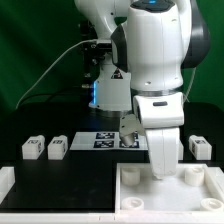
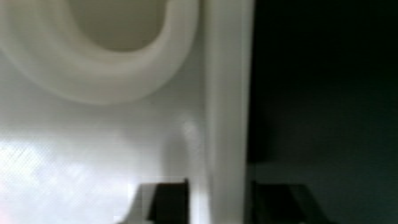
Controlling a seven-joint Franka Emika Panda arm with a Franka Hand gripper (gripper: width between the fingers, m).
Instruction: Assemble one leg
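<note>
Four small white legs with black-and-white tags lie on the black table: two at the exterior view's left [image 1: 31, 149] [image 1: 57, 148] and two at the right [image 1: 199, 146], one of them mostly hidden behind my arm. The large white tabletop [image 1: 183, 196] lies at the front right. My gripper [image 1: 160, 176] is down at the tabletop's back edge, close to the mostly hidden leg. In the wrist view my gripper [image 2: 222, 204] has its dark fingers [image 2: 167, 204] on either side of the tabletop's thin upright edge [image 2: 222, 120] and looks shut on it. A round corner hole [image 2: 125, 30] shows close by. No leg shows in the wrist view.
The marker board [image 1: 103, 139] lies behind the tabletop, partly hidden by my arm. A long white raised piece [image 1: 40, 190] runs along the front left. The robot's base and cables stand at the back.
</note>
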